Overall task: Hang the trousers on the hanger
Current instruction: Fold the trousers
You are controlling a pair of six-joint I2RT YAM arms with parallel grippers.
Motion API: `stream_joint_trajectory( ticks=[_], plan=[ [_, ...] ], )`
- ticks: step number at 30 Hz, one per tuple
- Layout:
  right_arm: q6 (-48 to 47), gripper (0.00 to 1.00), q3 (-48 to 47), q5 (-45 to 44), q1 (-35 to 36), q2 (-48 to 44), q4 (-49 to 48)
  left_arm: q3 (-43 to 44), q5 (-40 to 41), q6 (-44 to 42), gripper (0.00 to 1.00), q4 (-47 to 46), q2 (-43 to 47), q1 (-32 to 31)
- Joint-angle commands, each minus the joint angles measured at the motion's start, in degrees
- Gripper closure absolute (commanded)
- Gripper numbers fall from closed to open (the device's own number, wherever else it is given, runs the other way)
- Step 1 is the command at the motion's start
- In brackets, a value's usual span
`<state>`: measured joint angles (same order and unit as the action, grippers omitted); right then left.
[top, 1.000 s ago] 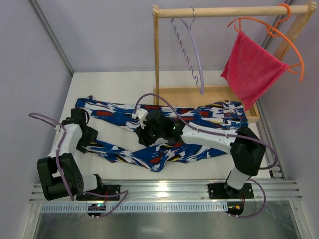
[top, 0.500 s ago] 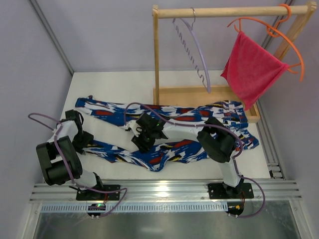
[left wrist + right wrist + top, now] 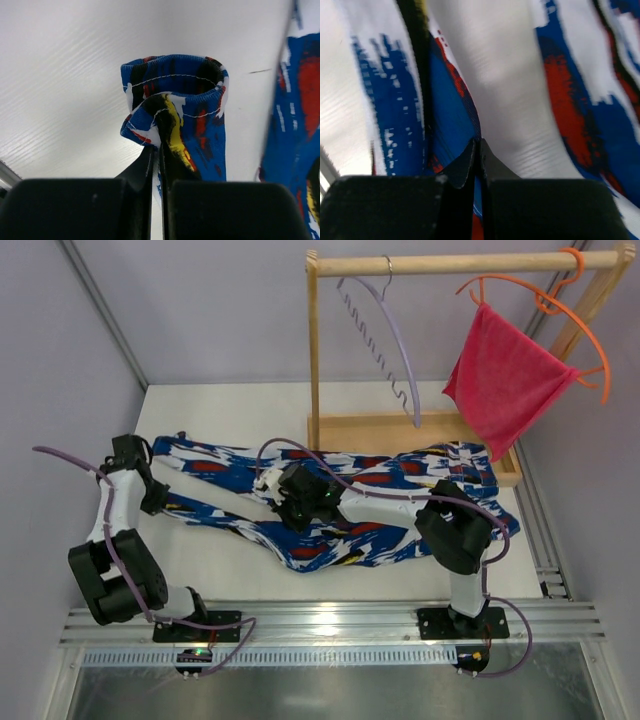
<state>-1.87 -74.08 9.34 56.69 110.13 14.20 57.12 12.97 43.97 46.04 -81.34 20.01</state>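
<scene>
Trousers lie pinched by left gripper and right gripper.

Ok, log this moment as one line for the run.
left gripper: shut on trousers cuff | right gripper: shut on trousers fabric | lavender hanger: bare, hooked on wooden rail

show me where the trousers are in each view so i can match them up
top external: the trousers sprawl across mid-picture, left to right.
left wrist: one leg cuff, centre, pinched in the left fingers.
right wrist: fabric fills most of the frame, a fold pinched in the right fingers.
shared landmark: the white table showing beside the fabric.
</scene>
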Motion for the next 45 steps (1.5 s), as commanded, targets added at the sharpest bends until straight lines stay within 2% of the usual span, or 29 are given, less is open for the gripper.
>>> stream_joint_trajectory(
  ticks=[1,4,7,11,14,17,18,21,25,29,33,39,45],
  plan=[
    [4.15,0.96,-0.18,-11.94,-1.31,-4.65,-3.56,5.18,3.02,-2.74,0.99,3.43,3.90,0.47],
    [7.05,0.96,-0.36,-16.18,-2.01,-4.83,-4.26,5.28,6.00,-3.10,1.00,4.41,7.06,0.56],
    [8.72,0.96,-0.62,-16.46,-2.54,-4.22,-4.44,3.36,10.56,-2.92,1.00,4.76,9.35,0.99],
    [9.60,0.96,-1.76,-15.14,-2.81,-2.46,-3.57,0.01,10.94,-3.53,1.00,4.76,8.66,5.47],
    [11.01,0.96,-1.33,-17.42,-2.72,-1.93,-3.21,-1.57,10.24,-4.94,0.99,3.89,7.43,11.34],
    [11.10,0.96,-0.98,-17.35,-2.98,-1.93,-3.38,-1.84,7.51,-6.70,0.95,2.83,7.07,14.08],
    [11.01,0.96,-0.89,-16.47,-2.90,-2.02,-3.65,-1.93,6.72,-6.61,0.87,2.74,7.33,14.53],
    [11.01,0.96,-0.62,-15.50,-2.90,-1.93,-4.00,-1.49,5.23,-5.91,0.70,2.83,8.12,14.62],
    [11.01,0.96,-0.09,-14.36,-2.90,-2.11,-4.09,-0.70,4.69,-5.03,0.68,3.44,9.36,14.53],
    [11.10,0.96,-0.10,-13.65,-2.90,-1.93,-4.09,-2.80,1.98,-4.42,0.59,2.21,10.32,14.53],
    [11.36,0.96,-0.10,-12.95,-2.90,-1.93,-4.35,-7.02,-5.14,-2.49,0.46,-0.42,9.01,14.53],
    [11.89,0.96,0.34,-11.98,-2.55,-2.37,-4.53,-12.73,-17.62,3.92,0.43,-7.45,5.49,13.74],
    [13.03,0.96,1.75,-11.63,-1.49,-2.11,-6.81,-14.49,-17.19,8.50,0.42,-11.32,3.48,8.03]
  ],
)
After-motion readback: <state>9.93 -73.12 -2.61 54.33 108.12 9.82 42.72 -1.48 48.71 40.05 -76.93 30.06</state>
